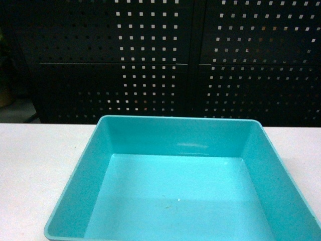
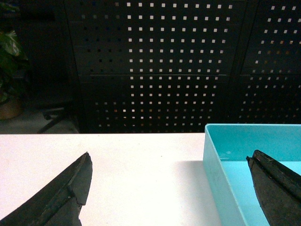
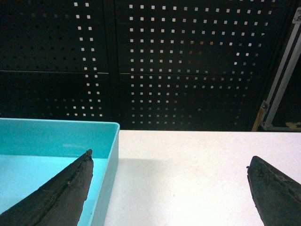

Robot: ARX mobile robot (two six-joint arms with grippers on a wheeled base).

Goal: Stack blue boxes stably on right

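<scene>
Blue box [image 1: 175, 186]: glossy turquoise plastic tub, sloped walls, flat rim, sat on matte white table [image 1: 35, 165]. Left gripper [image 2: 169, 181] and right gripper [image 3: 169, 181]: dark tapered fingers spread wide, nothing held, each held level above the table, short of the box.

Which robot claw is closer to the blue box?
Neither; it looks like a tie. The left claw is back from the box, lined up with its left wall, no finger inside. The right claw is lined up with the right wall likewise.
</scene>
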